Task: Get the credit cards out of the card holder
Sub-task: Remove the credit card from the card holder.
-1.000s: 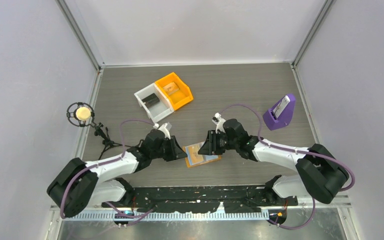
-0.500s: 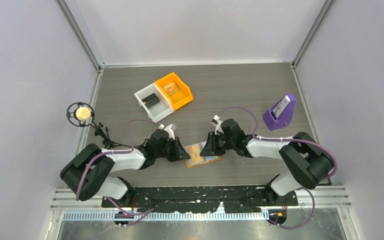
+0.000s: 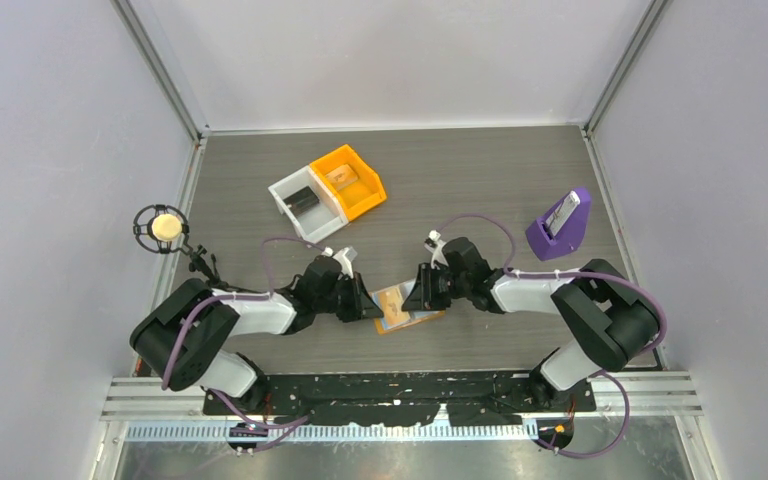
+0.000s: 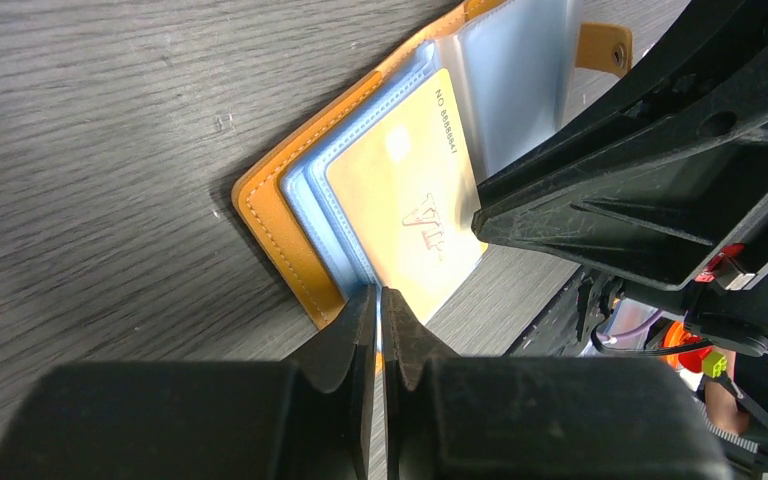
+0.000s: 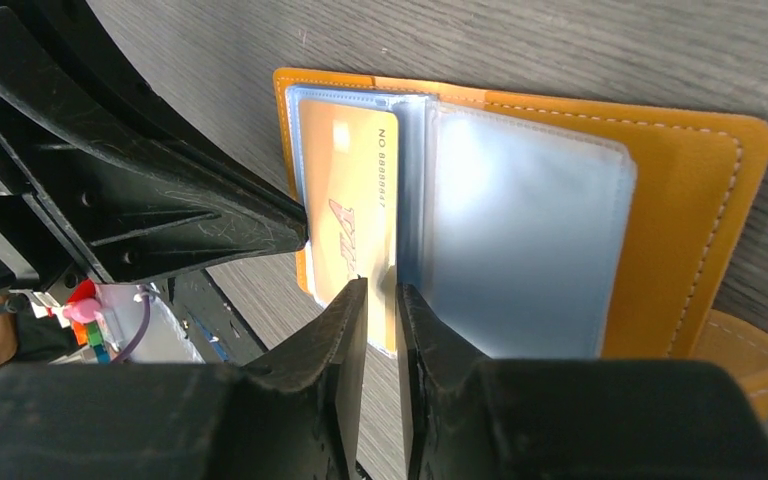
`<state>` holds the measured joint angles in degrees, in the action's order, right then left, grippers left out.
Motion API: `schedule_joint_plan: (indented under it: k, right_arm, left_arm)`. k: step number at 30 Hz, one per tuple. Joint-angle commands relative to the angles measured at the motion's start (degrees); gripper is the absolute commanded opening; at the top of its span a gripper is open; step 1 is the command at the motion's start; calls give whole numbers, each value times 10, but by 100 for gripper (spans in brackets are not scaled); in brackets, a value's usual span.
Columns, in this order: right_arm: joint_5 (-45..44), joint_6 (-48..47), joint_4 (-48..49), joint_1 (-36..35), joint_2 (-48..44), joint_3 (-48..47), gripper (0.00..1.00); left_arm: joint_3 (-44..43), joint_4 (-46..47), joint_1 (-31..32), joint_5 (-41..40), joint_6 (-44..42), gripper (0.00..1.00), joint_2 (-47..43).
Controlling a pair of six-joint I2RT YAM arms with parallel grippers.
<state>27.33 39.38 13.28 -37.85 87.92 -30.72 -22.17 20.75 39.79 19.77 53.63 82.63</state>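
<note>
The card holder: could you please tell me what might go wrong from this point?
1. The left end effector, fingers together, sits only at the near corner of the card holder, so the holder may pivot or slide.
2. The right end effector has a narrow gap over the protruding edge of the gold card; it might slip off, or drag the blue sleeve along.
3. Both end effectors work very close together and could collide.

Built of white shells (image 3: 257,313) between bulky black joints (image 3: 182,335) — strung with purple cables (image 3: 482,218). Tipped with black fingers (image 4: 600,190), scuffed and scratched; on a black base plate (image 3: 400,386).
</note>
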Motion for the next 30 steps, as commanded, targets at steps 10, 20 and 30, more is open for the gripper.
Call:
schedule_joint_plan:
  k: [10,20,30]
  right_arm:
    - [61,16,79,39,-2,20,5]
    - [97,35,83,68,-31,45,5]
    - [108,51,68,79,-76,51,5]
  left_arm:
    - [-26,-55,2,-2,-23,7,8]
    - [-27,-70,2,-3,-28,8,15]
    - [-38,-82,2,5,-39,9,6]
